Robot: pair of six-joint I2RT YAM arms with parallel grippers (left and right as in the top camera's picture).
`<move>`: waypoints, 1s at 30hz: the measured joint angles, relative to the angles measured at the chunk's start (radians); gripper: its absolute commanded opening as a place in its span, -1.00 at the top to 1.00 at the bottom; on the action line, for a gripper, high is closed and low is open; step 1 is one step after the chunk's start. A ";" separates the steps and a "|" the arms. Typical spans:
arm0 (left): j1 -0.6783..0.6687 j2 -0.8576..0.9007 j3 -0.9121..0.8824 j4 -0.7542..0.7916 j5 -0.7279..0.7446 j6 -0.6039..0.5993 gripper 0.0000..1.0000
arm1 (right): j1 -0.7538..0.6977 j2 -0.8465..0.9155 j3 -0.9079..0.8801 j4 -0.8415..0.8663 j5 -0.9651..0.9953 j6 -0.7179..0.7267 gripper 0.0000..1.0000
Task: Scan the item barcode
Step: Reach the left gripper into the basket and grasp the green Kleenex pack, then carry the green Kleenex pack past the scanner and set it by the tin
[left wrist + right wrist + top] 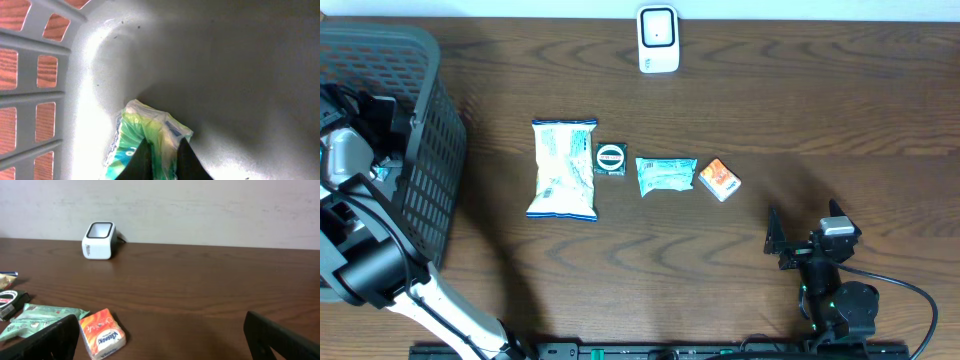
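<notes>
Inside the grey basket (pixel 240 65), my left gripper (pixel 163 143) is shut on a green and yellow crinkly packet (pixel 145 125), with its dark fingers (pixel 141 156) pinching the packet's upper edge. In the overhead view the left arm reaches down into the basket (pixel 420 70) at the far left, and a bit of teal packet (pixel 380 173) shows beside it. The white barcode scanner (pixel 658 38) stands at the table's far edge, also seen as the scanner (pixel 98 240) in the right wrist view. My right gripper (pixel 805 225) rests open at the front right with nothing in it.
A row of items lies mid-table: a white and blue bag (pixel 563 168), a small black packet (pixel 610 159), a pale green packet (pixel 666 175) and an orange tissue pack (pixel 719 179). The tissue pack (pixel 102 332) lies just ahead and left of the right gripper (pixel 162 330).
</notes>
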 measured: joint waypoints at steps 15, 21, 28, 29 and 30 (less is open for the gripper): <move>0.000 -0.220 -0.046 0.023 0.003 -0.195 0.85 | 0.000 0.000 0.000 0.000 0.000 0.000 -0.99; 0.000 -0.519 -0.043 0.063 0.003 -0.299 0.86 | 0.000 0.000 0.000 0.000 0.000 0.000 -0.99; -0.007 -0.793 -0.043 0.056 0.028 -0.506 0.85 | 0.000 0.000 0.000 0.000 0.000 0.000 -0.98; -0.015 -0.825 -0.042 0.047 0.045 -0.536 0.86 | 0.000 0.000 0.000 0.000 0.000 0.000 -0.99; -0.027 -0.854 -0.043 0.035 0.064 -0.568 0.85 | 0.000 0.000 0.000 0.000 0.000 0.000 -0.99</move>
